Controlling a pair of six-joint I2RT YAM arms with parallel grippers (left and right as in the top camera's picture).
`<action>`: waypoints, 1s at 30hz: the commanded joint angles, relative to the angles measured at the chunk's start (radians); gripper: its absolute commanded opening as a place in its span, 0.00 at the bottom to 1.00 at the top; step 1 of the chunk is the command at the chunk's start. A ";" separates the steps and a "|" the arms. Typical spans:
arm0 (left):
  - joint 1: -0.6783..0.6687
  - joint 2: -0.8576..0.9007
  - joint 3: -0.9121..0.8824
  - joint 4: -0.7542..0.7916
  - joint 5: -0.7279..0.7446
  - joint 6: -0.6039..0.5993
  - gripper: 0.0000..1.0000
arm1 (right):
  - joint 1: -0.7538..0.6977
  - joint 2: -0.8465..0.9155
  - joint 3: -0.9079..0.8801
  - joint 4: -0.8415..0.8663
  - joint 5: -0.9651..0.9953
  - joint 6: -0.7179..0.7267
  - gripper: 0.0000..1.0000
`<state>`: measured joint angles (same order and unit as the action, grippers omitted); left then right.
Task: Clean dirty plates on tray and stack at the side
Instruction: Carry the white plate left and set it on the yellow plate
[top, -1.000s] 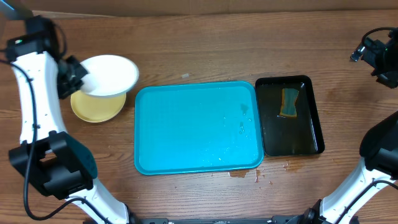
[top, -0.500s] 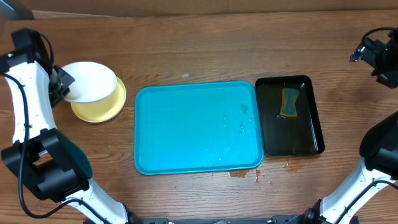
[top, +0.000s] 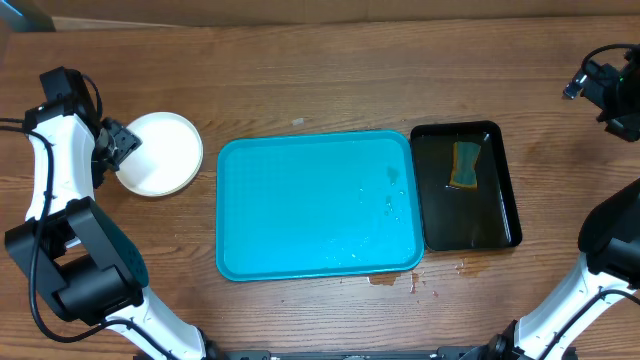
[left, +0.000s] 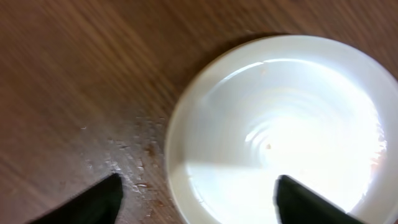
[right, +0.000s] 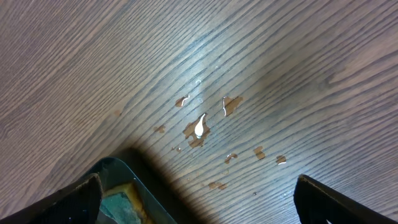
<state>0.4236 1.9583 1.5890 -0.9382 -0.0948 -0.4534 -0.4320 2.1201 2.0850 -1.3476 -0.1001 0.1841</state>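
Jaws wide, the left gripper (top: 118, 143) sits just beside the round white plate (top: 158, 153) at the tabletop's left edge, plate lying toward the large turquoise plastic tray (top: 300, 210); the right gripper (right: 198, 180), wider still, hangs well apart.

No readable text, label, brand, number or sign: plate (top: 160, 152), tray (top: 300, 205), table (top: 320, 80) all unmarked.

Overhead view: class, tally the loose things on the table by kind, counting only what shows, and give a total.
Plates: 1, the white plate; any beneath are hidden
Trays: 2, the turquoise tray and the black tray
Sponges: 1, the sponge in the black tray
Total: 4
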 joint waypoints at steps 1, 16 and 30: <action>0.001 0.000 -0.007 0.018 0.227 0.191 0.88 | -0.002 -0.026 0.010 0.004 0.002 0.006 1.00; 0.001 0.000 -0.007 0.028 0.470 0.327 1.00 | -0.002 -0.026 0.010 0.004 0.002 0.006 1.00; 0.001 0.000 -0.007 0.028 0.450 0.327 1.00 | -0.002 -0.025 0.010 0.004 0.003 0.006 1.00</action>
<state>0.4236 1.9583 1.5890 -0.9092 0.3557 -0.1524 -0.4320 2.1201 2.0850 -1.3472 -0.1001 0.1841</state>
